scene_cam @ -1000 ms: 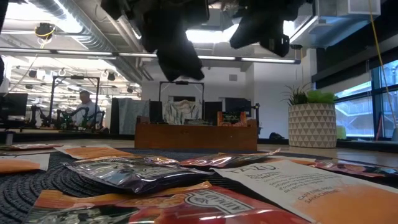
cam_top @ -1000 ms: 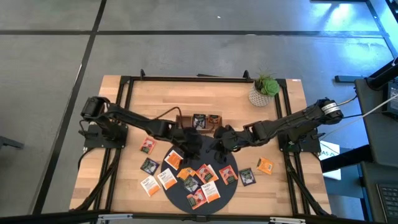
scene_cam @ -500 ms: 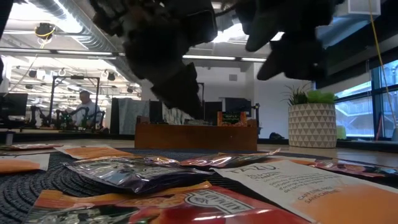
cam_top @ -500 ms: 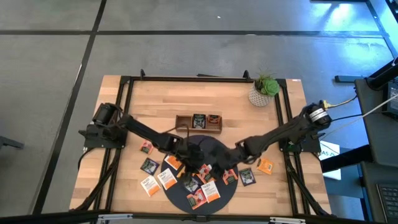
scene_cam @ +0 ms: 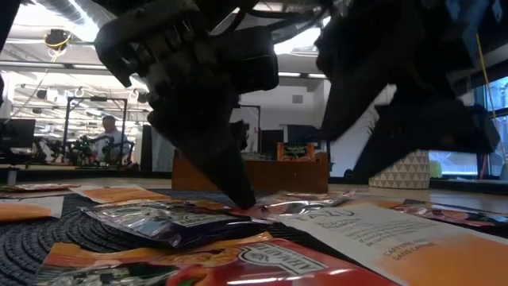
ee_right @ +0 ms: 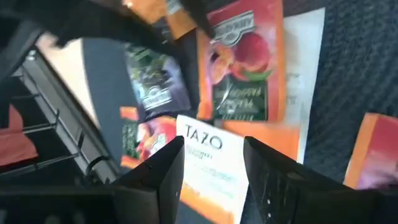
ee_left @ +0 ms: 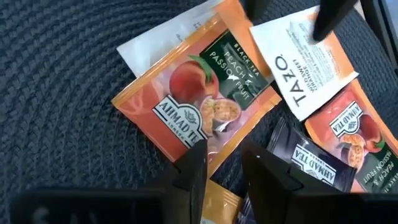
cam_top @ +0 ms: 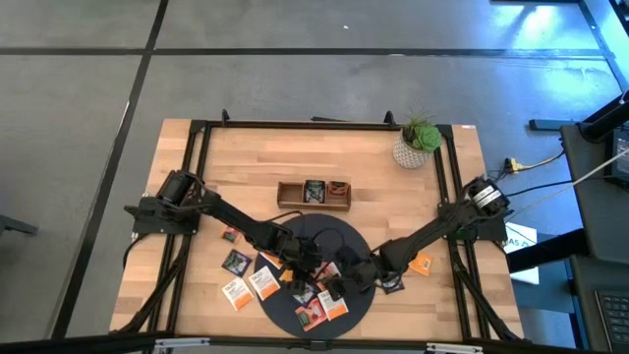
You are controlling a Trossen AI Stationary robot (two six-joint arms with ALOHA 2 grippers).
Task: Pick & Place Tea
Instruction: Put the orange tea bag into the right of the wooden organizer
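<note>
On the wooden bench (cam_top: 246,157) the left arm reaches in from the left edge, and the left gripper (cam_top: 300,267) is low over the dark round mat (cam_top: 329,231), its jaws spread a little with the tips over the edge of an orange peach sachet (ee_left: 196,106); whether they touch it cannot be told, and nothing sits between them. In the low view that gripper's dark bulk blocks part of the room behind, its tip down among the sachets on the mat. The tea (cam_top: 314,290) lies scattered: several sachets on the bare wood left of the mat, a crowded, overlapping cluster on the mat's near half, partly hidden under both arms, and a few more on the wood to the right, including an orange one (cam_top: 421,263) half covered by the right arm. Behind the mat stands the wooden tray (cam_top: 291,196) with sachets in its middle and right compartments. The right gripper (cam_top: 346,282) hangs just beside the left one over the mat, jaws spread and empty, straddling a white sachet printed TAZO (ee_right: 208,165); contact with it cannot be made out. At the far right corner stands a potted plant (cam_top: 417,143), mostly hidden by the right arm in the low view.
</note>
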